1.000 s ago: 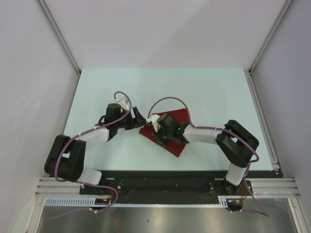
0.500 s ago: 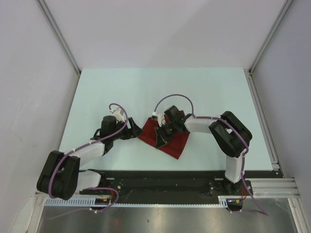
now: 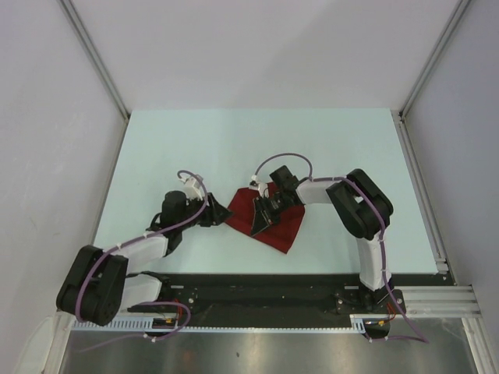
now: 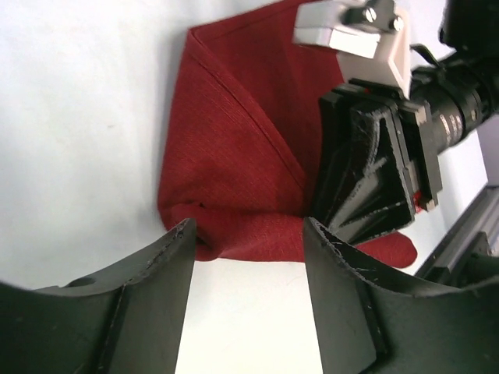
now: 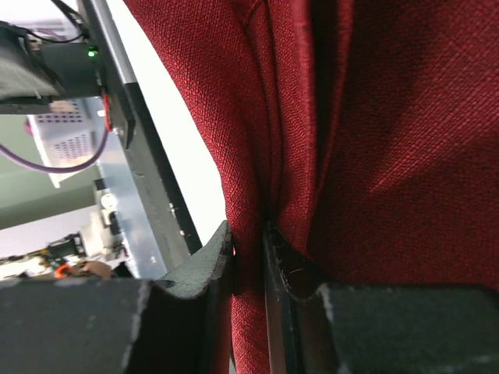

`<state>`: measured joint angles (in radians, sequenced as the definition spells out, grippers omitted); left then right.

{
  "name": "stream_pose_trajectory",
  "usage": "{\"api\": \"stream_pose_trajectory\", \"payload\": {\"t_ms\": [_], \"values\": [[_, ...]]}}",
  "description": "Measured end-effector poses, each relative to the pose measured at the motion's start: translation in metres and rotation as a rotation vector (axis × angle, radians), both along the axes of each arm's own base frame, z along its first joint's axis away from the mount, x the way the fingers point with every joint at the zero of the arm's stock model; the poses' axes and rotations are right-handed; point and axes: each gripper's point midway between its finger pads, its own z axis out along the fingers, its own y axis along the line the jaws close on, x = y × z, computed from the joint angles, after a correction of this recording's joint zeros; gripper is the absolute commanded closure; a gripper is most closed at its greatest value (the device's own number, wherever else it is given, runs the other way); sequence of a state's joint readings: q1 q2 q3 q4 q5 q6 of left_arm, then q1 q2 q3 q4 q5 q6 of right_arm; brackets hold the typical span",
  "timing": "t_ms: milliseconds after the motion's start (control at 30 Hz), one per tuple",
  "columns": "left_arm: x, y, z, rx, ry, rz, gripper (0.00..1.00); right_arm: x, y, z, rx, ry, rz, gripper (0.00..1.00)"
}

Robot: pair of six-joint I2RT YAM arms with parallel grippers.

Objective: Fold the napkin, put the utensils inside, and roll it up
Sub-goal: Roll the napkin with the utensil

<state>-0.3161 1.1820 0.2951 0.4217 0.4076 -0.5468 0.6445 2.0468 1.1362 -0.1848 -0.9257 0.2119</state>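
Surface, top view: pale mint table (image 3: pixel 327 148), white walls round it.
Napkin, top view: dark red napkin (image 3: pixel 284 230) lies partly folded at 6 o'clock of table centre.
Arms, top view: left gripper (image 3: pixel 221 214) at the napkin's 9 o'clock corner; right gripper (image 3: pixel 258 221) down on the cloth.
Left wrist view: your left jaws stand apart, the near corner just ahead between them, nothing gripped.
Right wrist view: fingers (image 5: pixel 210 265) pinched tight on a ridge of cloth.
Utensil: knife not seen in any view.
Step advice: looks like you're mid-fold. Pin the corner with the left, then draw the pinched layer over flat with edges matched.
Writing: none readable.
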Motion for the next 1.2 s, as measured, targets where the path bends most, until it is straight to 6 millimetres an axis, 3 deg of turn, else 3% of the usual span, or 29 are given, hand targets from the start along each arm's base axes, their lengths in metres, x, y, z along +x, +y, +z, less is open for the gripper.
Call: {"api": "stream_pose_trajectory", "payload": {"t_ms": [133, 300, 367, 567, 800, 1100, 1200], "values": [[-0.007, -0.011, -0.006, -0.024, 0.039, -0.036, 0.39, 0.001, -0.001, -0.001, 0.012, 0.039, -0.009, 1.00], [-0.011, -0.013, -0.008, -0.005, 0.077, 0.014, 0.31, 0.004, -0.003, -0.001, 0.014, 0.063, -0.024, 1.00], [-0.014, -0.013, -0.001, -0.003, 0.069, 0.054, 0.26, 0.004, -0.003, -0.001, 0.013, 0.068, -0.028, 1.00], [-0.024, -0.015, 0.023, -0.054, 0.010, 0.128, 0.24, 0.004, -0.004, -0.001, 0.012, 0.080, -0.033, 1.00], [-0.029, -0.026, -0.003, -0.056, 0.121, 0.099, 0.24, 0.005, -0.004, -0.002, 0.012, 0.091, -0.039, 1.00], [-0.008, -0.049, 0.007, -0.109, 0.091, 0.049, 0.25, 0.005, -0.004, -0.002, 0.014, 0.100, -0.047, 1.00], [-0.004, -0.055, 0.000, -0.113, 0.102, 0.034, 0.26, 0.005, -0.004, -0.001, 0.016, 0.101, -0.049, 1.00]]}}
